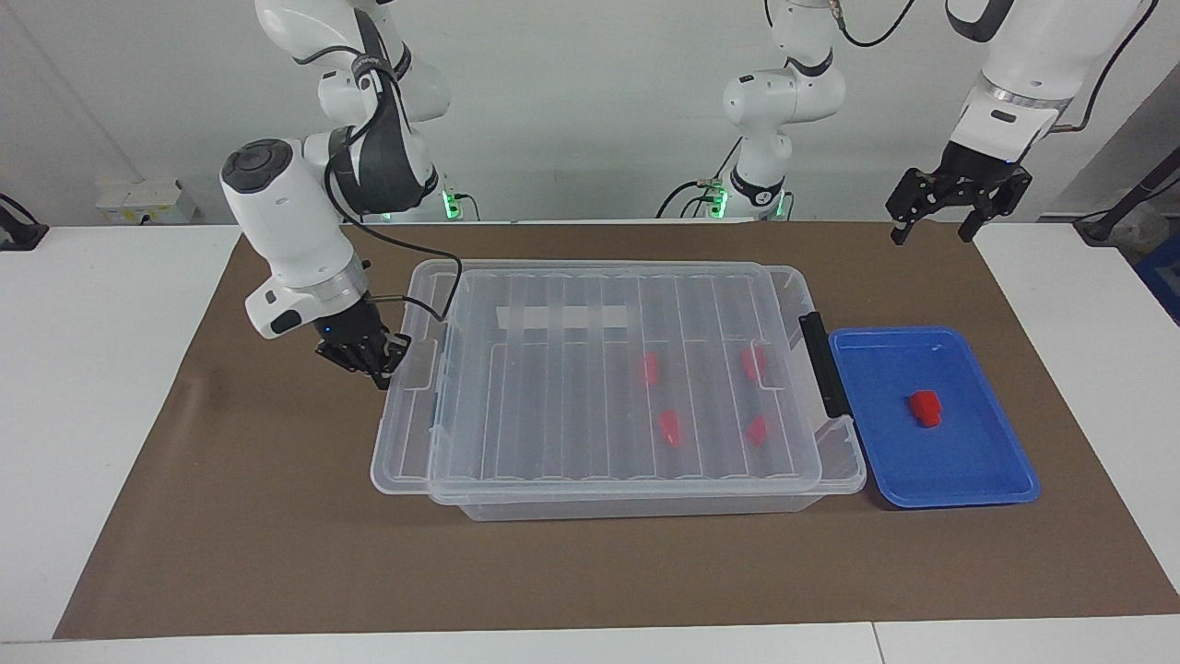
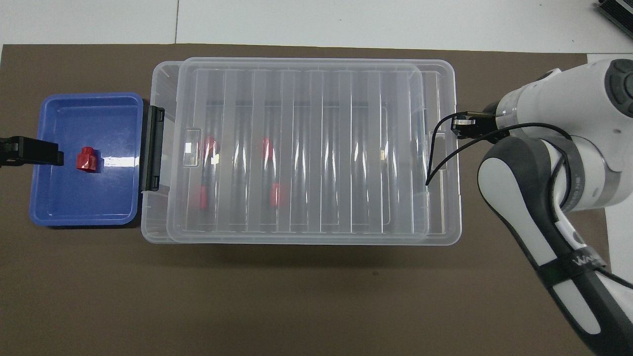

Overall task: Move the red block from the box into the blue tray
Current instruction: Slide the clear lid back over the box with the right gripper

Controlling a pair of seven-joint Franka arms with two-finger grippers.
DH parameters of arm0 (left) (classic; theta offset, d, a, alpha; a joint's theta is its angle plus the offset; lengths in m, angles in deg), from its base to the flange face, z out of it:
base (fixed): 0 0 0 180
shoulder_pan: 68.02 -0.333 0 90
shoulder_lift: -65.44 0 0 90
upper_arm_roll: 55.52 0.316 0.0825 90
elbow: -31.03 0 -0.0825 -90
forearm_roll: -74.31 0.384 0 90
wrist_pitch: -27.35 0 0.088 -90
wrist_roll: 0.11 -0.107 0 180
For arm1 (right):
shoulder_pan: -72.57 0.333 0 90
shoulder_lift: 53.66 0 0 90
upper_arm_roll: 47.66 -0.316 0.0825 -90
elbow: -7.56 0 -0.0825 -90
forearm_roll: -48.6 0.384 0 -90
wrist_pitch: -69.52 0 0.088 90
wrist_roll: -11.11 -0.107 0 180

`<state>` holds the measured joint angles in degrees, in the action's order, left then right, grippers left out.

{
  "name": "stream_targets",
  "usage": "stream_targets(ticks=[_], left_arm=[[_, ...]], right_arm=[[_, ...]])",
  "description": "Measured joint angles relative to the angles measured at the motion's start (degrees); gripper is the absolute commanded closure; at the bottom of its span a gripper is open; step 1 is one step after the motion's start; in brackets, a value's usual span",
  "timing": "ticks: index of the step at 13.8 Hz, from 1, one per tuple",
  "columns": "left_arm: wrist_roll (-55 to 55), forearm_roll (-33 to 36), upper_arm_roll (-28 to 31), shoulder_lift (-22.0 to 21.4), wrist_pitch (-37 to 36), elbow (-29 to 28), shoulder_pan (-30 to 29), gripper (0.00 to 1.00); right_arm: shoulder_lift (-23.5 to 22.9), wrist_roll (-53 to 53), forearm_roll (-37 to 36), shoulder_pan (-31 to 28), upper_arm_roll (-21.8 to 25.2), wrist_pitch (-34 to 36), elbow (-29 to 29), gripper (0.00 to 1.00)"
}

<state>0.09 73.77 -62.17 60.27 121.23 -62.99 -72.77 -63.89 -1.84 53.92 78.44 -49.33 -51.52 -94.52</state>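
Observation:
The clear box (image 1: 645, 505) lies mid-table, and its ribbed lid (image 1: 572, 397) covers nearly all of it. Several red blocks (image 1: 670, 427) show dimly through the lid. My right gripper (image 1: 376, 358) is at the lid's rim at the right arm's end, shut on it; it also shows in the overhead view (image 2: 462, 129). One red block (image 1: 925, 408) lies in the blue tray (image 1: 968, 461), which sits beside the box's black latch (image 1: 823, 364). My left gripper (image 1: 933, 229) is open and empty, raised over the tray's outer end (image 2: 20, 151).
A brown mat (image 1: 590, 572) covers the table under the box and the tray. White table (image 1: 92, 369) shows past each end of the mat. A white strip (image 1: 562, 318) sits on the box's wall, seen through the lid.

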Motion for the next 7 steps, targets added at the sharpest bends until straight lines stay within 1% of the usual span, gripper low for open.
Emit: stream_targets(ticks=[7], left_arm=[[0.0, 0.0, 0.0, 0.0, 0.0, 0.0, 0.0, 0.00]], right_arm=[[0.1, -1.6, 0.0, 2.9, 0.0, 0.0, 0.0, 1.00]])
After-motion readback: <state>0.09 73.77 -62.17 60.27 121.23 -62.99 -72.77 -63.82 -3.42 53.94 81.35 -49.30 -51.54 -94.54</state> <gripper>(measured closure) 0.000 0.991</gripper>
